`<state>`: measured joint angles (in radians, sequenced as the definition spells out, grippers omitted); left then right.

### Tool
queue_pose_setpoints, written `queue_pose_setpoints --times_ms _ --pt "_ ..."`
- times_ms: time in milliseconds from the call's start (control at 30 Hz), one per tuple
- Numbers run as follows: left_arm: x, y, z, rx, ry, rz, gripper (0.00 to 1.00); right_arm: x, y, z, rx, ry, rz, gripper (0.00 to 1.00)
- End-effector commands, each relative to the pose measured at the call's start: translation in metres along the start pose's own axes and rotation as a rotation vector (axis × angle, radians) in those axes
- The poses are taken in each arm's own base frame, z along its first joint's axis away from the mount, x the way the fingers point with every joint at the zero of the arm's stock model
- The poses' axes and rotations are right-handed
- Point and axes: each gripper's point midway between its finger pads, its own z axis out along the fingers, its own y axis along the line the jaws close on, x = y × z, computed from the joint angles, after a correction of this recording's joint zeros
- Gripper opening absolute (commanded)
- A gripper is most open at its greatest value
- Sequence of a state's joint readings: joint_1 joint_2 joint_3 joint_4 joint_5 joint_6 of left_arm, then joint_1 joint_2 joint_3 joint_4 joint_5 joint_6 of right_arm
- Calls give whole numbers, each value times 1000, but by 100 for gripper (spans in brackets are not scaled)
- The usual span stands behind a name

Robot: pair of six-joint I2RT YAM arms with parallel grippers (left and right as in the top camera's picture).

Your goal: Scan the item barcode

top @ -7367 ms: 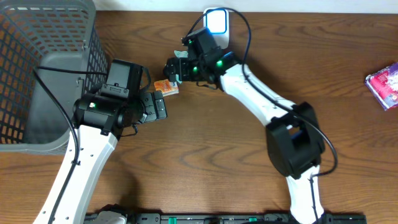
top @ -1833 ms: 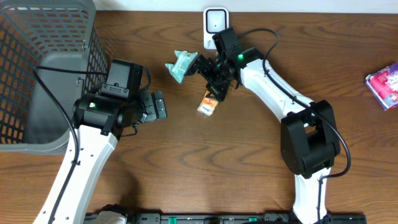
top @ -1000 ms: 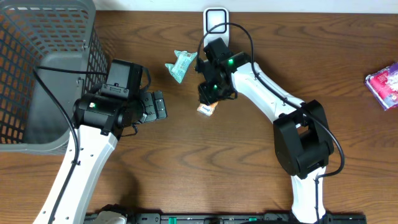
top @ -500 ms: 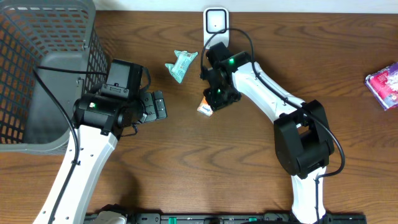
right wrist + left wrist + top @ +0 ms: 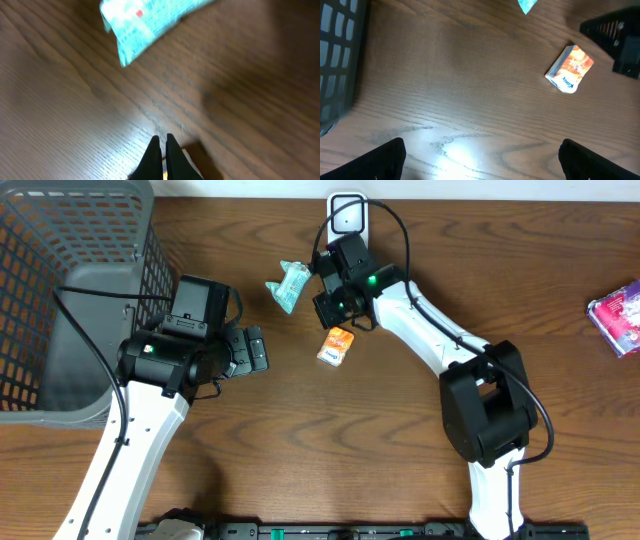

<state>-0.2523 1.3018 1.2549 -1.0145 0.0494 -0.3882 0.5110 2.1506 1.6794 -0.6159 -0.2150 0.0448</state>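
Observation:
A small orange packet (image 5: 337,345) lies flat on the wooden table, seen also in the left wrist view as the orange packet (image 5: 570,69). My right gripper (image 5: 336,321) hovers just beyond its far end, shut, and the right wrist view shows the gripper (image 5: 163,138) with nothing seen between its fingers. A teal packet (image 5: 290,284) lies to its left and appears as the teal packet (image 5: 145,22) ahead of those fingertips. The white scanner (image 5: 347,214) stands at the table's far edge. My left gripper (image 5: 250,350) rests open, left of the orange packet.
A grey mesh basket (image 5: 70,270) fills the left side of the table, beside my left arm. A purple packet (image 5: 618,310) lies at the far right edge. Bare wood lies between the left gripper's (image 5: 482,165) wide-spread fingers.
My right gripper closed over the orange packet, then drew back toward the scanner, leaving the packet uncovered on the table. The left arm has not moved.

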Motion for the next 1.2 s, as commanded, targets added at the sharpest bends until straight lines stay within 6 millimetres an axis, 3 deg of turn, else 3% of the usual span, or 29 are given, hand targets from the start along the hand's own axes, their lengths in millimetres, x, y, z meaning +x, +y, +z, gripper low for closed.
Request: queue_pose_setpoints --times_ms 0,300,433,700,800,933,1167 --pt "0 1 1 -8 1 8 98 25 -7 20 11 70 21 1" --pt "0 1 1 -8 2 8 98 43 -33 22 140 134 34 1" --pt "0 1 1 -7 2 8 98 59 -34 19 144 199 45 1" --pt "0 1 1 -7 2 8 98 124 -28 -5 171 474 188 1" --pt "0 1 1 -7 2 8 98 140 -12 -19 101 565 230 1" --pt "0 1 1 -7 2 8 98 142 4 -29 13 586 207 1" --pt "0 1 1 -7 2 8 98 119 -16 -37 33 517 276 3"
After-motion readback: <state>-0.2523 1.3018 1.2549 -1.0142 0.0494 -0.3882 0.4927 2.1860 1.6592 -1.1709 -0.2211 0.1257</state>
